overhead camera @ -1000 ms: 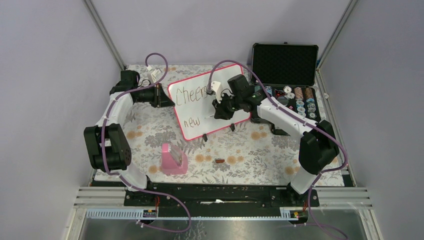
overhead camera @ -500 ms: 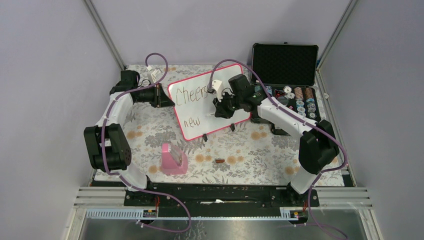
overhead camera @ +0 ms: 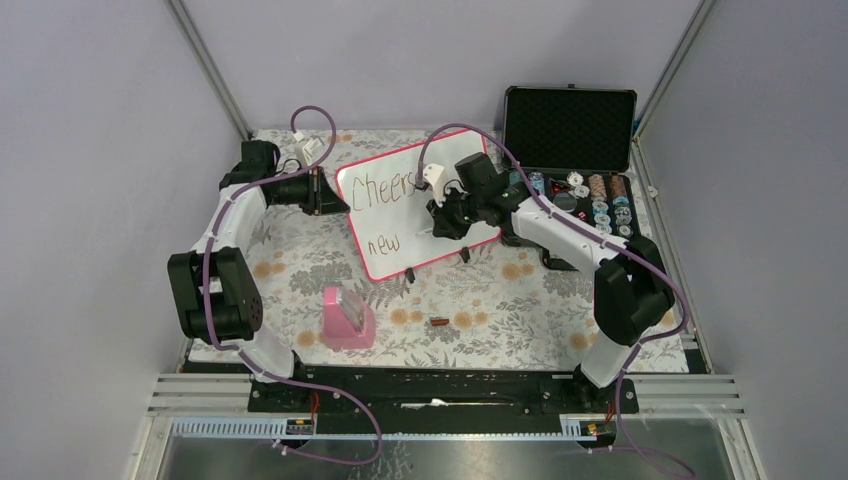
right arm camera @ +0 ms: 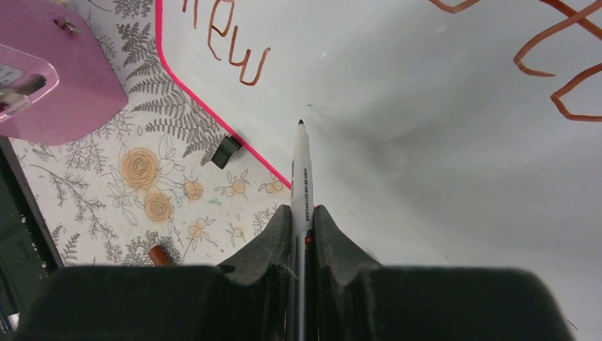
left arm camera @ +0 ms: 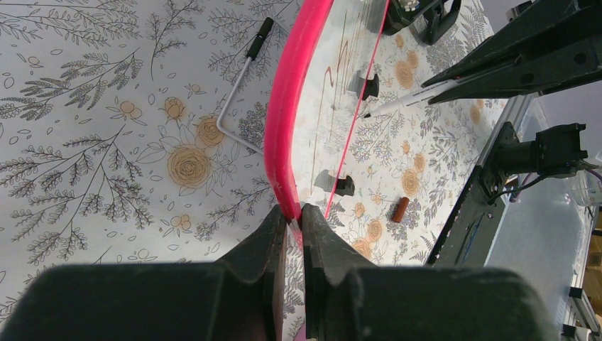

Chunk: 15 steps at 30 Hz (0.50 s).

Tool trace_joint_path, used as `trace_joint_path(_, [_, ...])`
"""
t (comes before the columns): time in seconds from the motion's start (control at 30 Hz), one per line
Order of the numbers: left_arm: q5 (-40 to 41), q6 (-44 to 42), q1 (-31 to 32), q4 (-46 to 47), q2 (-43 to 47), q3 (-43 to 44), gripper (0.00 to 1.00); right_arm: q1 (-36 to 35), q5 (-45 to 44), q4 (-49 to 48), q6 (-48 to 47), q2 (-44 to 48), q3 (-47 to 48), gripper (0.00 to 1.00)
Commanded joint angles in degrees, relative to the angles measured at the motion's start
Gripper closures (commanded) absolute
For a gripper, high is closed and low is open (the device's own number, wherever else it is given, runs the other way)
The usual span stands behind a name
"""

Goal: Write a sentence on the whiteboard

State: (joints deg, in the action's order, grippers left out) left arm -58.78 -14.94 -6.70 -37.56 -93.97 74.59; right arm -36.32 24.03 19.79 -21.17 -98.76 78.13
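Note:
The whiteboard point(overhead camera: 400, 222), pink-framed, stands tilted on the floral table. The sentence on it reads "Cheers" point(overhead camera: 385, 188) above "new" point(overhead camera: 384, 243). My left gripper point(overhead camera: 338, 194) is shut on the board's left frame edge point(left arm camera: 291, 106), which sits pinched between its fingertips point(left arm camera: 275, 224). My right gripper point(right arm camera: 302, 212) is shut on a white marker point(right arm camera: 302, 170). The marker's dark tip points at bare board point(right arm camera: 440, 185) just right of "new" point(right arm camera: 228, 44). I cannot tell whether the tip touches the surface.
A pink block point(overhead camera: 347, 318) and a small brown cap point(overhead camera: 438, 322) lie in front of the board. An open black case point(overhead camera: 570, 125) with round chips point(overhead camera: 598, 195) stands at the back right. A thin bent metal rod point(left arm camera: 238, 92) lies behind the board.
My right arm has shifted slightly with the marker over the board, right of "new". No new stroke shows. The left arm and the board have stayed put.

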Motion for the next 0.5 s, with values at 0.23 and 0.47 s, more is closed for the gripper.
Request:
trace_joint_path(0.23, [0.41, -1.38, 0.29, 3.37, 0.54, 2.12, 1.00, 0.38, -3.87, -2.43, 0.77, -1.68, 2.30, 1.00])
trace_joint_path(0.47, [0.51, -1.50, 0.33, 3.37, 0.58, 2.09, 1.00, 0.42, -3.51, -2.37, 1.19, -3.00, 3.87, 1.00])
